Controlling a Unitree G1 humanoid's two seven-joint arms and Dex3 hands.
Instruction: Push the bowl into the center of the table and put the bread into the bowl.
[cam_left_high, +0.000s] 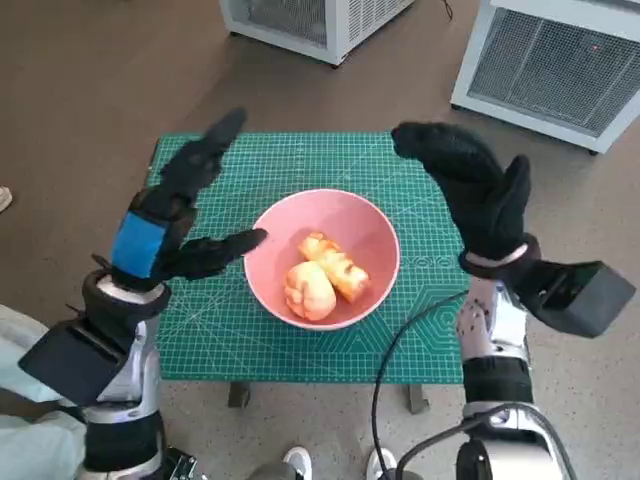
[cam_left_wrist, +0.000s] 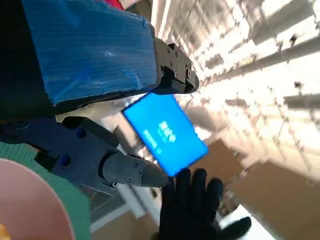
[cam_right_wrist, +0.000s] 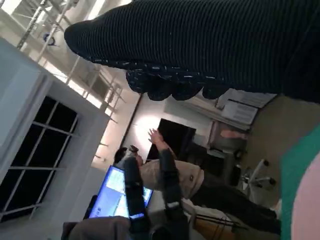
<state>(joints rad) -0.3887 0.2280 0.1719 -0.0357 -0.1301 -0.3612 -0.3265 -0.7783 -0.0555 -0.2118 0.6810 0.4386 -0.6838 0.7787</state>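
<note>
Head view: the pink bowl sits about mid-table on the green mat, with bare mat all round it and more room toward the far edge than the near one. Two pieces of bread lie inside, one rounded lump nearer the robot and one longer piece whose long axis runs from far-left to near-right. The left hand is raised just left of the bowl, fingers spread wide and holding nothing, one finger reaching toward the rim. The right hand is lifted over the mat's right side, gloved fingers apart, also empty. Two white cabinets stand on the floor beyond the table.

Left wrist view: the blue-taped hand fills the frame, fingers splayed; a sliver of bowl and mat shows, and the glove appears beyond.

Right wrist view: the glove bands the frame; past it a person stands by a lit screen.
</note>
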